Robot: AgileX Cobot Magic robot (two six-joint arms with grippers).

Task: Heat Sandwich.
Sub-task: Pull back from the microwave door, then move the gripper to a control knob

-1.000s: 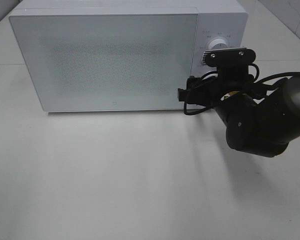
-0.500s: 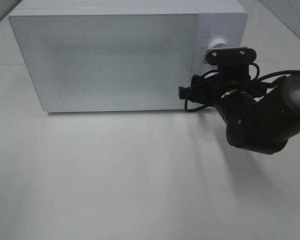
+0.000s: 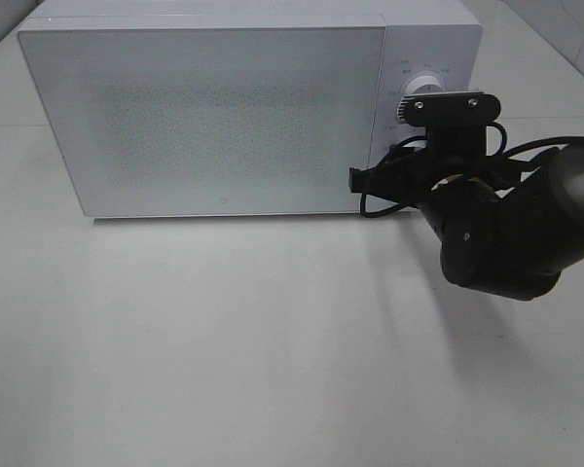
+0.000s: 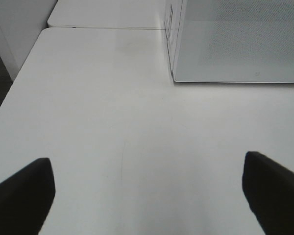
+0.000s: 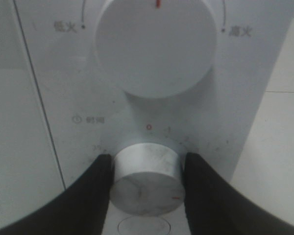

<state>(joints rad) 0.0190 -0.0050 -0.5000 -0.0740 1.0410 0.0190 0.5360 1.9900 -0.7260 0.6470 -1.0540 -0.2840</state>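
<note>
- Grips the timer knob of the microwave with the right gripper, black fingers clenched against both flanks.
- Shows no sandwich in any view; probably sits behind the closed frosted door (cannot confirm through it).
- Holds the left gripper released and empty, low over the white table, well apart from the oven.
- Risks slipping on the smooth metal knob if squeezed too lightly, leaving the timer short of its mark.
- Risks overshooting with too much wrist roll, overheating the food (red tick sits away from the 0).
- Could shove the oven backward if pushed inward while twisting.
- Could brush the larger power dial, next one up on the panel, if drawn off carelessly on release.
</note>
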